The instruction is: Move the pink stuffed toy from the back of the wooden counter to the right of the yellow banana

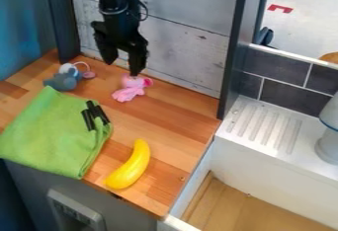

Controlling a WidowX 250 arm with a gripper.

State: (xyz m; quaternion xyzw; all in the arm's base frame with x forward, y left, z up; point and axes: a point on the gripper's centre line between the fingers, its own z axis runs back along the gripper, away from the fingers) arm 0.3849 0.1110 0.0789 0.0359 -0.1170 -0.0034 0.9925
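My end effector (pixel 124 68) is black. The cloth (pixel 49 134) is bright green, the banana (pixel 130 168) yellow (brownish at its lower tip), one plush toy (pixel 131 89) pink, another (pixel 64 81) blue-grey. The table (pixel 168 119) is orange-brown with strips of differing shades; dark tiles (pixel 277 69) carry pale lines.

A black, chunky-jointed arm (pixel 117 3) with a thin loop of dark cable (pixel 145 12) (and a blocky, two-fingered tool (pixel 123 68), equally black)

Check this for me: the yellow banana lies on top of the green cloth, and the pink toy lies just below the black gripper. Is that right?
Not quite. The camera view shows the yellow banana on the wooden counter, beside the green cloth, not on it. The pink toy does lie just below the black gripper.
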